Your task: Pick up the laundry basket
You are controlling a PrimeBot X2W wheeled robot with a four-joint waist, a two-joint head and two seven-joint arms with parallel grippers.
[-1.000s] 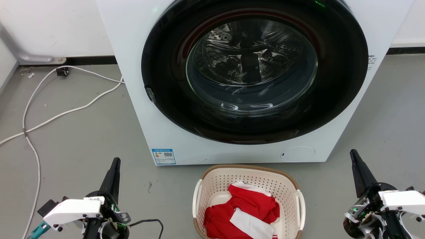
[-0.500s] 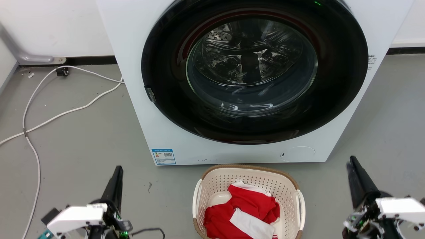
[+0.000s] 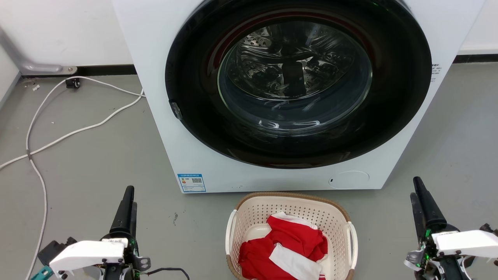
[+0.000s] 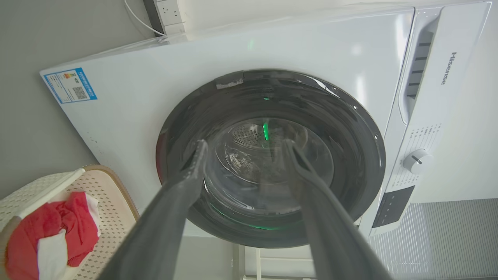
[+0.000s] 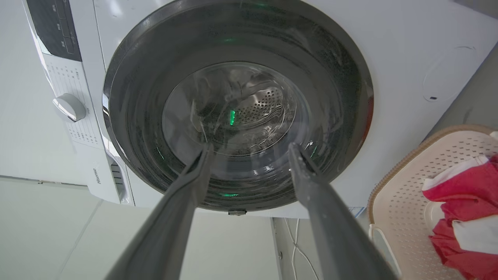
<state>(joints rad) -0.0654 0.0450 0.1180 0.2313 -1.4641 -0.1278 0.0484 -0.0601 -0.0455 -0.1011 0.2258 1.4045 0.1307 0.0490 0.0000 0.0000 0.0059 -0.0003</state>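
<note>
The basket [image 3: 253,216] is set upright on the grey floor [image 3: 97,171], just in front of the washer [image 3: 163,116] and below its round dark door [image 3: 389,116]. Its near end is cut off by the bottom edge of the head view. A brown rim is seen around its top and a white handle on each side. A red and white cloth [image 3: 288,241] is heaped inside it.

The left gripper [image 3: 130,196] is held high over the floor to the basket's left, well apart from it, with the fingers pointed toward the washer. In the left wrist view these fingers [image 4: 184,182] are seen spread apart with nothing gripped, and the door is framed between them. The basket is seen at that view's lower left, apart from the fingers.

The right gripper [image 3: 415,187] is held to the basket's right, likewise well apart from it and pointed toward the washer. In the right wrist view its fingers [image 5: 313,182] are also spread and nothing is gripped. The basket is seen at that view's lower right edge.

The basket is touched by neither gripper.

The door is shut, and a steel drum [image 3: 291,70] is seen through its glass. A blue sticker [image 3: 191,182] is stuck at the lower left corner of the washer's front. A white cable [image 3: 78,132] is trailed over the floor to the washer's left. A dial [image 4: 416,160] is seen on the washer's panel.
</note>
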